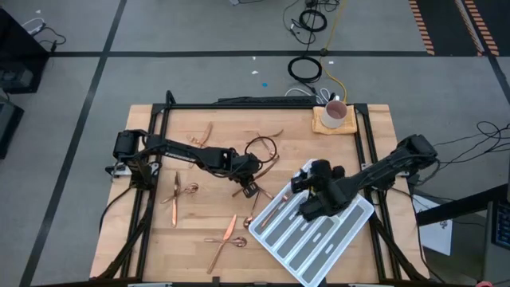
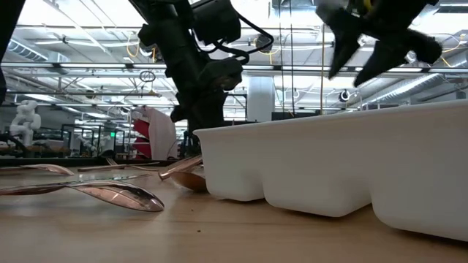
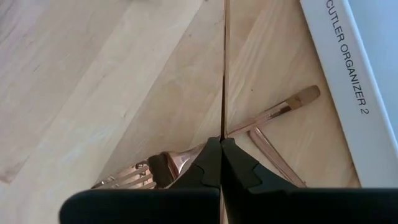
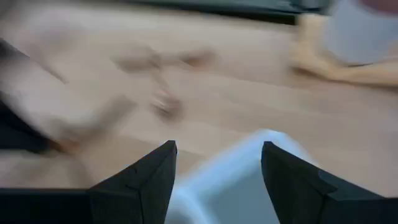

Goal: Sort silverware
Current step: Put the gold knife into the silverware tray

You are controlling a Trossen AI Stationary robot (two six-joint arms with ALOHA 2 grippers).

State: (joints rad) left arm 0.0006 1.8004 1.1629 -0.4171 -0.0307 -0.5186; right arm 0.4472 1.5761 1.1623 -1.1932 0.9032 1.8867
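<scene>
A wooden surface (image 1: pixel 199 223) holds scattered copper silverware (image 1: pixel 177 195) on its left half and a white divided tray (image 1: pixel 315 235) on its right, set at an angle. The left gripper (image 1: pixel 250 189) sits low at the middle of the surface, just left of the tray, its fingers (image 3: pixel 239 171) pressed together on a thin knife (image 3: pixel 225 68) held edge-on above a fork (image 3: pixel 261 118). The right gripper (image 1: pixel 305 199) hovers over the tray's upper end, fingers (image 4: pixel 146 177) spread apart and holding nothing. A white mug (image 1: pixel 335 113) stands at the far right corner.
</scene>
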